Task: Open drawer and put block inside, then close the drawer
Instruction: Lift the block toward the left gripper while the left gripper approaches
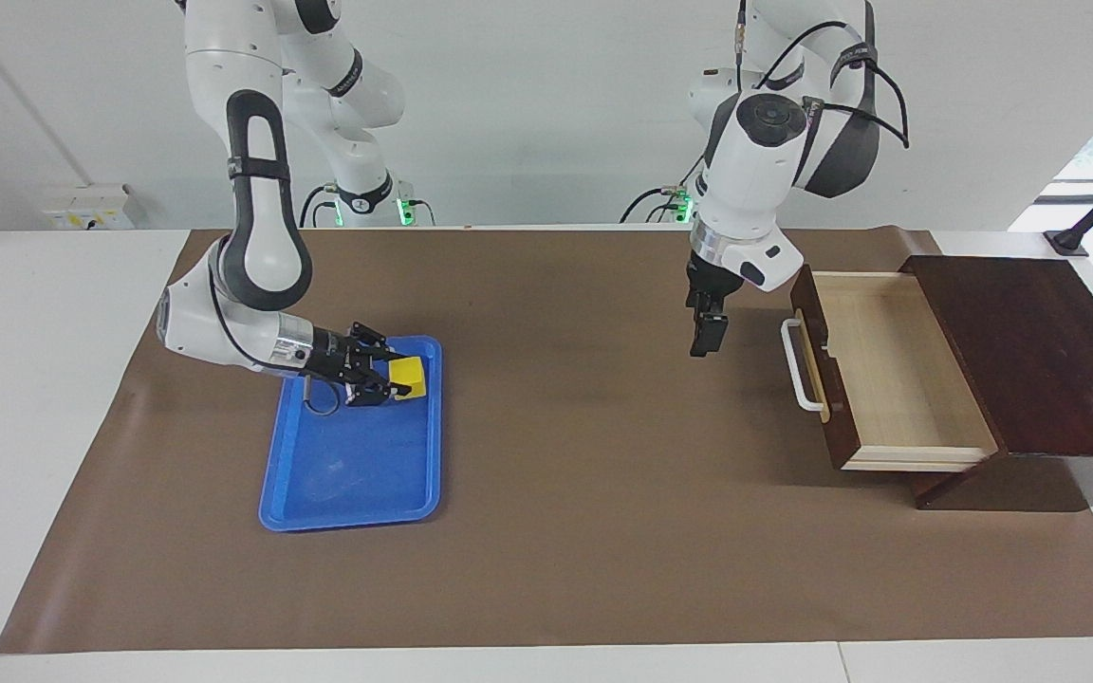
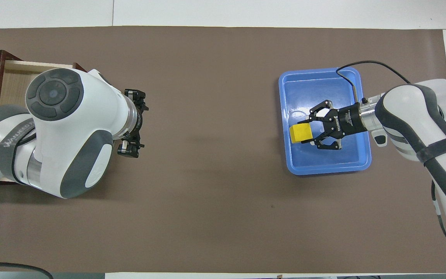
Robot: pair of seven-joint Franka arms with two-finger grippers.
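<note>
A: While I hold the left arm steady, what do you read on the right gripper (image 1: 393,379)?

B: I see it above the blue tray (image 1: 319,489), jaws closed against the sides of the block (image 1: 408,376), at the tray's end nearer the robots.

A: And my left gripper (image 1: 706,340)?

B: It hangs over the brown mat (image 1: 584,531) on the tabletop, just beside the white handle (image 1: 801,365); its jaws stand wide open. The drawer (image 1: 898,379) is pulled out, its pale inside bare.
</note>
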